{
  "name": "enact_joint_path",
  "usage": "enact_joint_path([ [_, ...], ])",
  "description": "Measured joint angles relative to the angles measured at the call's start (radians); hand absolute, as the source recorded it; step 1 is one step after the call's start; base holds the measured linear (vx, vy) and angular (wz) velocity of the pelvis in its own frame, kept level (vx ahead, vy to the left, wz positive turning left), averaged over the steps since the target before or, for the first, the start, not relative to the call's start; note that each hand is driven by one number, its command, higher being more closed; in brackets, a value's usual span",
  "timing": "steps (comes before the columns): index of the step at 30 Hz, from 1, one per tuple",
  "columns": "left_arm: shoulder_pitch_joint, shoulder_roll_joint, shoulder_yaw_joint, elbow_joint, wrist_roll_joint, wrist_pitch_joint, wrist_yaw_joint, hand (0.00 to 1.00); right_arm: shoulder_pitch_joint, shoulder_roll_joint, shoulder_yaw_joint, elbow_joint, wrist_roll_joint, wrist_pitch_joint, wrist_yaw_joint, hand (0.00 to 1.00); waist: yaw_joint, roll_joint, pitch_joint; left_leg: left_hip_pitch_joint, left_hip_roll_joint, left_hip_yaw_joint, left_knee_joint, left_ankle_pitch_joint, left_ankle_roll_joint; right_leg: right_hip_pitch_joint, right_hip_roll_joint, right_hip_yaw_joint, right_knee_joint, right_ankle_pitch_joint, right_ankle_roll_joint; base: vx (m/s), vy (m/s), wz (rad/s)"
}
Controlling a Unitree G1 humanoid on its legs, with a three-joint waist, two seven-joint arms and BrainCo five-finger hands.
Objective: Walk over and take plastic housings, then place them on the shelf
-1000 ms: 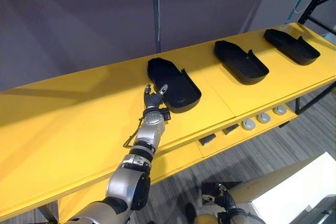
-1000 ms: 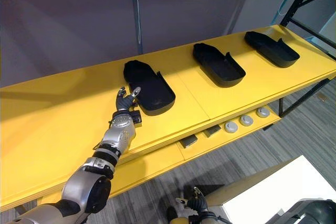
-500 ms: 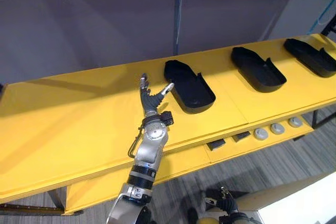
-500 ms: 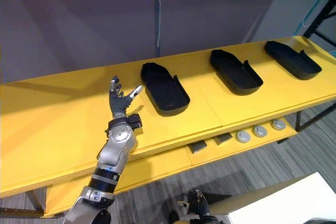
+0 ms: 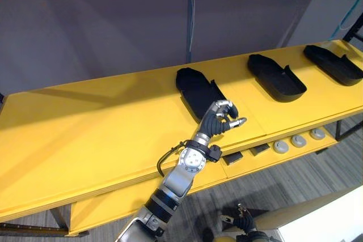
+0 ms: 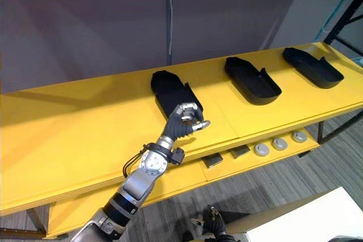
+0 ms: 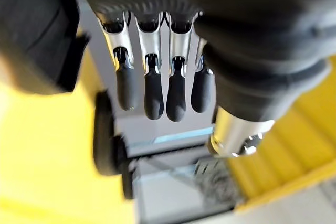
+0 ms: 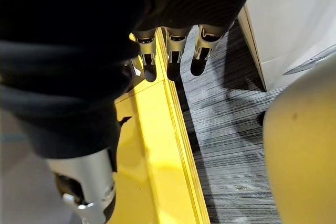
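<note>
3 black plastic housings are sitting in a row on the yellow shelf [image 5: 85, 134], a smooth matte top w/ a seam btwn panels. Each is a long, shallow open shell: rounded far end, raised side walls, a notched tab on the right wall. The left housing [image 5: 193, 83] is lying mid-shelf, the middle housing [image 5: 276, 77] to its right, the right housing [image 5: 333, 63] by the right end, all well apart. The left robot hand [image 5: 218, 120] is hovering over the left housing's near end, fingers curled in, thumb sticking out right, gripping nothing. The right robot hand [image 8: 173, 56] is hanging low over the grey striped floor [image 8: 226, 129], fingers relaxed, empty. Round grey discs [image 5: 299, 140] are resting on the lower ledge [image 5: 113, 208].
</note>
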Motion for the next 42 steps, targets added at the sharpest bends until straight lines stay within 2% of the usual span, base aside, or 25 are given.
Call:
enact_joint_path([
  [10,-0.036,0.011,-0.036,0.281,0.08,0.008,-0.033,1.0,-0.043,0.0,0.0,0.04,-0.002,-0.002,0.0,0.0,-0.048,0.002,0.001,-0.007,0.009,0.038,-0.005,0.0,-0.001,-0.023,0.014,0.028,-0.013,0.018,-0.006,-0.02,0.006,-0.12],
  [14,-0.094,0.011,-0.033,0.357,0.101,0.016,-0.028,1.0,-0.056,0.0,-0.001,0.052,-0.003,-0.002,0.0,0.0,-0.051,0.004,0.012,-0.014,0.009,0.051,-0.007,0.0,-0.001,-0.034,0.016,0.043,-0.019,0.027,-0.006,-0.02,0.015,-0.1],
  [18,-0.144,0.001,-0.004,0.383,0.129,0.023,-0.003,1.0,-0.073,-0.001,-0.003,0.063,-0.003,-0.002,-0.001,0.0,-0.054,0.003,0.03,-0.021,0.008,0.058,-0.007,0.0,-0.002,-0.045,0.017,0.052,-0.019,0.03,-0.005,-0.03,0.018,-0.07],
  [23,-0.214,0.002,0.109,0.418,0.165,0.046,0.049,1.0,-0.086,0.001,-0.003,0.06,-0.002,-0.003,-0.006,0.0,-0.076,0.003,0.047,-0.032,0.012,0.074,-0.014,-0.001,-0.003,-0.064,0.022,0.06,-0.019,0.03,-0.005,0.0,0.015,-0.07],
  [28,-0.242,0.007,0.167,0.419,0.165,0.056,0.083,1.0,-0.091,0.002,-0.009,0.06,0.001,-0.009,-0.007,0.0,-0.078,0.004,0.061,-0.033,0.017,0.076,-0.014,-0.003,-0.007,-0.065,0.027,0.059,-0.02,0.03,-0.005,0.0,0.0,0.0],
  [37,-0.247,0.011,0.212,0.42,0.165,0.079,0.106,1.0,-0.091,0.003,-0.011,0.061,0.001,-0.012,-0.014,0.0,-0.081,0.004,0.063,-0.034,0.017,0.074,-0.01,-0.006,-0.01,-0.06,0.026,0.057,-0.028,0.032,-0.006,-0.02,0.006,0.01],
  [42,-0.245,0.01,0.221,0.415,0.165,0.08,0.124,1.0,-0.092,0.003,-0.019,0.061,0.001,-0.021,-0.016,0.0,-0.092,0.004,0.068,-0.026,0.019,0.072,-0.01,-0.007,-0.012,-0.041,0.027,0.054,-0.051,0.037,-0.009,0.0,0.0,0.0],
])
